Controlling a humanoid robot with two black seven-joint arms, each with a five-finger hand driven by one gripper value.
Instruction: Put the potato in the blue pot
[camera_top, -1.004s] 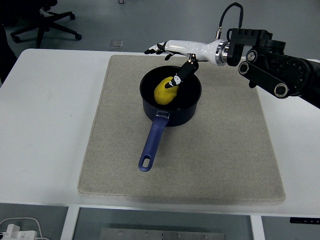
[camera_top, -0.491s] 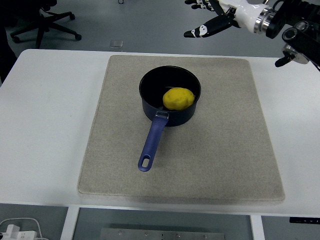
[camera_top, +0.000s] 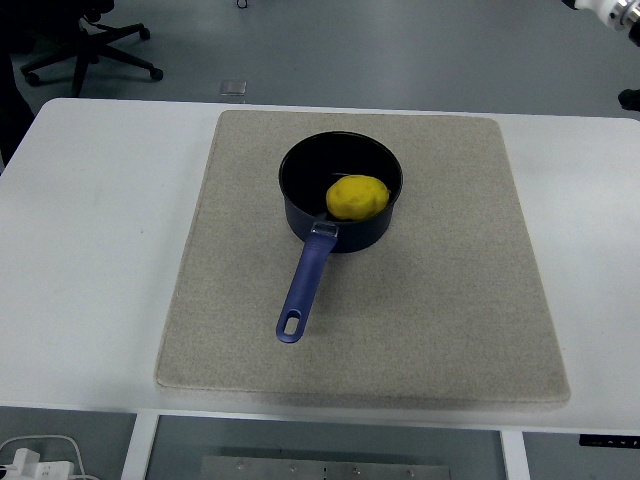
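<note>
The yellow potato (camera_top: 357, 197) lies inside the blue pot (camera_top: 298, 220), against its near right wall. The pot stands on the far middle of the mat, and its blue handle (camera_top: 305, 285) points toward the near left. Nothing touches the pot or the potato. Of my right arm only a sliver (camera_top: 612, 7) shows at the top right corner, and its hand is outside the picture. My left arm does not appear.
A beige mat (camera_top: 430, 320) covers the middle of the white table (camera_top: 90, 250). An office chair (camera_top: 85, 40) stands on the floor beyond the table's far left. A white cable and plug (camera_top: 25, 458) lie below the near edge.
My right hand let go of the potato in the pot, rose and pulled away to the upper right, out of the picture. The potato settled toward the pot's right side.
</note>
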